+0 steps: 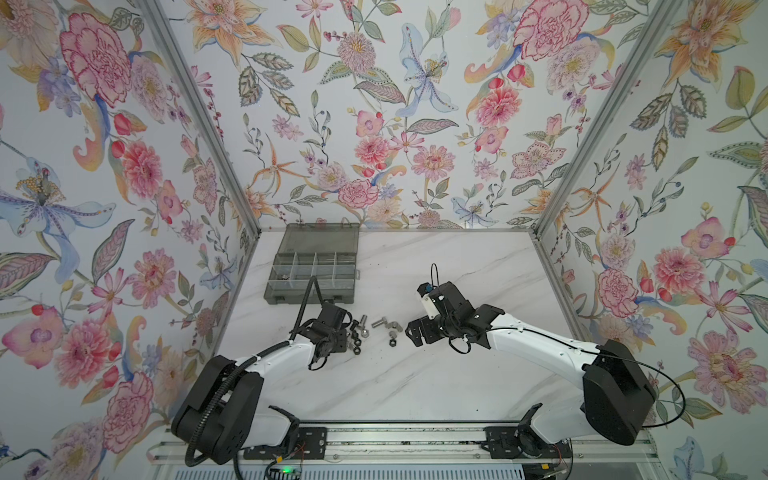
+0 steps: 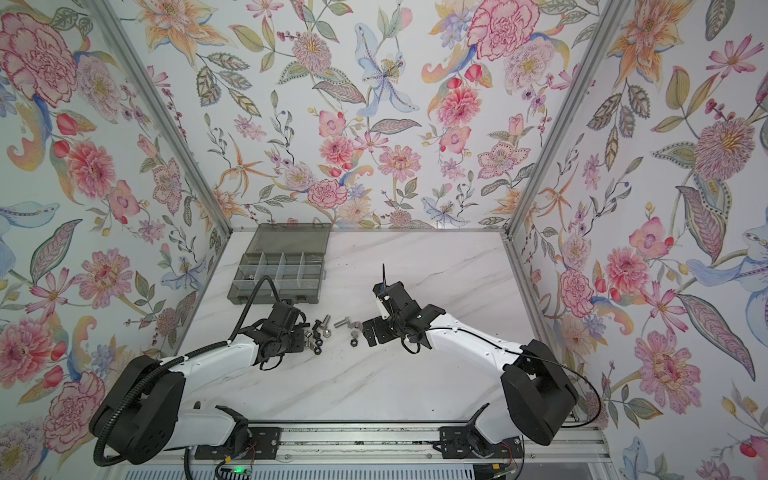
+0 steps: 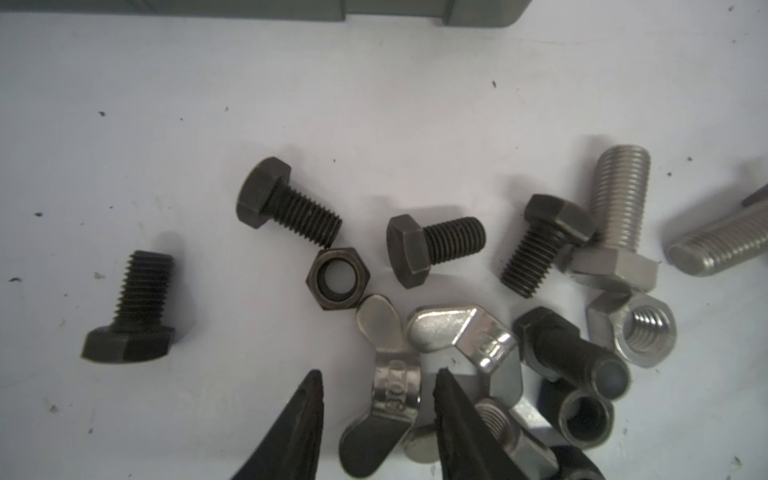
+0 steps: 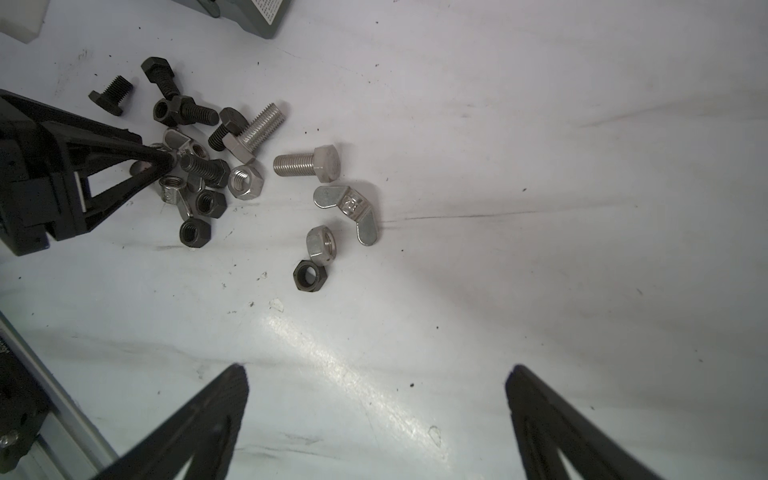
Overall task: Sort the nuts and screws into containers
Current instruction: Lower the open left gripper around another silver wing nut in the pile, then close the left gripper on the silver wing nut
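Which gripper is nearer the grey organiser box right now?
Left. The left gripper is over the pile of bolts and nuts just in front of the box; the right gripper is beyond that pile, farther from it.

My white marbled tabletop (image 1: pixel 415 386) carries the open organiser box (image 1: pixel 282 296) at eleven o'clock — screws (image 4: pixel 307 163) and nuts (image 4: pixel 311 275) lie scattered mid-table.

The short screws (image 3: pixel 291 208) are seen in matt black metal with rough threads, the longer screws (image 3: pixel 621 195) in dull silver metal, the wing nuts (image 3: pixel 465 336) in bright glossy metal, the box (image 1: pixel 286 296) in smoky translucent plastic, and the table (image 4: pixel 540 166) in smooth, glossy white marbling, scuffed and speckled.
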Controlling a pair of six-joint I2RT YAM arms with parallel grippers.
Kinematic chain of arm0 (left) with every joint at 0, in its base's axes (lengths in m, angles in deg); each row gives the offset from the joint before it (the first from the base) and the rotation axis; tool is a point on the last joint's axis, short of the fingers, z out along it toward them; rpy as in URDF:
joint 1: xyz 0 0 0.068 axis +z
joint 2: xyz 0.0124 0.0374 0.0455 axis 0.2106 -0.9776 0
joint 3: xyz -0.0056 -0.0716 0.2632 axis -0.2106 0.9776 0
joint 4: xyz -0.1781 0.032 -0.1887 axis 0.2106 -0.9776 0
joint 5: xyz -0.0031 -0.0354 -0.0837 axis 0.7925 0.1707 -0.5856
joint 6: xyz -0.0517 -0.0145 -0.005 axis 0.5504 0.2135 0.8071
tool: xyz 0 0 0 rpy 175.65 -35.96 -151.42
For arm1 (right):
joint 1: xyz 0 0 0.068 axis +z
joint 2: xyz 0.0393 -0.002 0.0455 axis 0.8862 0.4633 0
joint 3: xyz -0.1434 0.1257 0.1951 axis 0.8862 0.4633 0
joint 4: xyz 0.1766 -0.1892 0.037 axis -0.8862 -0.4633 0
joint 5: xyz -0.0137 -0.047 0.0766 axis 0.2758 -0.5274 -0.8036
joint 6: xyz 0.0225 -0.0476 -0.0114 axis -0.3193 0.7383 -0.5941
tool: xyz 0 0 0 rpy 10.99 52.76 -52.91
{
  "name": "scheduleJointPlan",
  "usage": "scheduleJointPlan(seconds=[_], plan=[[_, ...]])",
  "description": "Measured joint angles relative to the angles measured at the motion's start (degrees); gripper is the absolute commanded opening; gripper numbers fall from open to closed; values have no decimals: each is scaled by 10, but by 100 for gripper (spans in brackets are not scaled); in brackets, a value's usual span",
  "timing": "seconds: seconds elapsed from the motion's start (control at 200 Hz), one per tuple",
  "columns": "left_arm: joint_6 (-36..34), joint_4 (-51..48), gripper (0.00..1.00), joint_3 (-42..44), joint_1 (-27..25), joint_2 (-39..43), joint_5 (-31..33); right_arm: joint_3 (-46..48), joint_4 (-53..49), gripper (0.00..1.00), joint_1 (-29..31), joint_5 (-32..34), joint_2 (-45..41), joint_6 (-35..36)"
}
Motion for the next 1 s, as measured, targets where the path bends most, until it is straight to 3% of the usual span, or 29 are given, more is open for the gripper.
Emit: scheduleJointPlan(seconds=[0.656, 1.001], plan=[[-7, 24, 40, 5, 22, -17, -3, 0, 2, 99, 0, 0, 3, -1], [-15, 55, 22, 5, 22, -31, -5, 0, 4, 99, 0, 0, 11, -1]])
